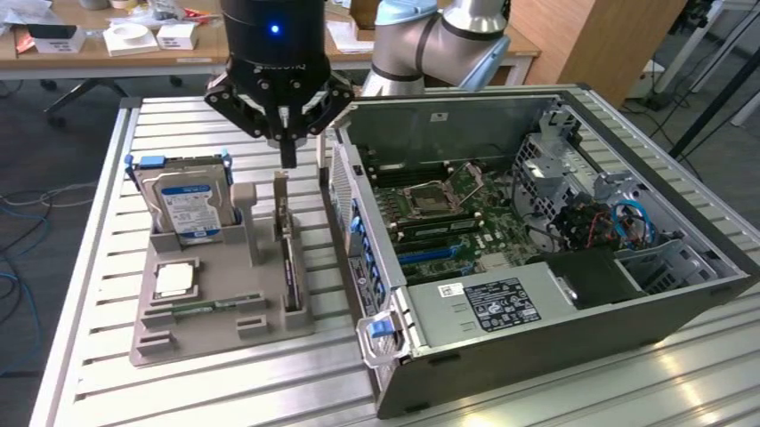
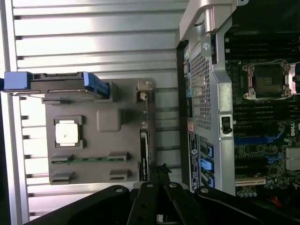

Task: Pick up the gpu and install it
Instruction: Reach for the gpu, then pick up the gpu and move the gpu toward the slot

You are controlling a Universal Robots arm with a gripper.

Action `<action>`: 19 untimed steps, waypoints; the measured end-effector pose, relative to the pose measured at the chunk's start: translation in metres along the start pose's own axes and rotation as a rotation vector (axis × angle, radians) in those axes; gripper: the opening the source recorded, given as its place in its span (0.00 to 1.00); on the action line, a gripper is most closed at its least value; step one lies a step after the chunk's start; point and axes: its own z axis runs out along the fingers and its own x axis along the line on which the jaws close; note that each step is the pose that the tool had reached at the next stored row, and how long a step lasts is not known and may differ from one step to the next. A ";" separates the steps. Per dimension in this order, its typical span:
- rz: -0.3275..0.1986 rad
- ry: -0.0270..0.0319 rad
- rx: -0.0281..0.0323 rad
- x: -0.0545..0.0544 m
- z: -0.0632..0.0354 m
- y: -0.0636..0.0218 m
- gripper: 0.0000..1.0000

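End effector [image 1: 287, 162] [image 2: 159, 169] closed, fingertips pressed together with nothing between them, pointing straight down over the grey holder tray [image 1: 220, 342] [image 2: 96, 145] on the slatted tabletop [image 1: 84, 267] [image 2: 93, 37].

Directly beneath it, the gpu [image 1: 287, 267] [image 2: 144, 152]: a thin black card standing on its long edge in the tray's narrow slot, with its pale metal end bracket [image 1: 280, 200] [image 2: 144, 91] upright at one end. In the exterior view, a slight gap between fingertips and bracket top, no contact to be seen.

Other contents of the tray, all farther from the end effector toward the exterior view's left:
- blue-labelled hard drive [image 1: 188, 209] [image 2: 51, 82], upright in a slot, blue rails on its sides;
- square processor chip [image 1: 174, 280] [image 2: 68, 132], flat in a shallow recess;
- narrow green memory stick [image 1: 214, 307] [image 2: 89, 160], standing on its long edge between small posts.

On the end effector's other side, toward the exterior view's right and just beside the tray, an open computer case [image 1: 535, 374] [image 2: 206, 93] lying on its side. Inside it: green motherboard [image 1: 457, 227] [image 2: 262, 126] with a metal-framed processor socket [image 1: 428, 200] [image 2: 267, 79], and a labelled power supply [image 1: 493, 302] along the side toward the exterior view's bottom.
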 end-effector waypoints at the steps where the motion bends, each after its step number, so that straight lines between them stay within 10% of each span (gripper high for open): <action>1: 0.000 -0.0001 -0.0001 0.001 0.0000 -0.0021 0.10; 19: 0.000 -0.0001 -0.0001 0.004 -0.0010 -0.0204 0.10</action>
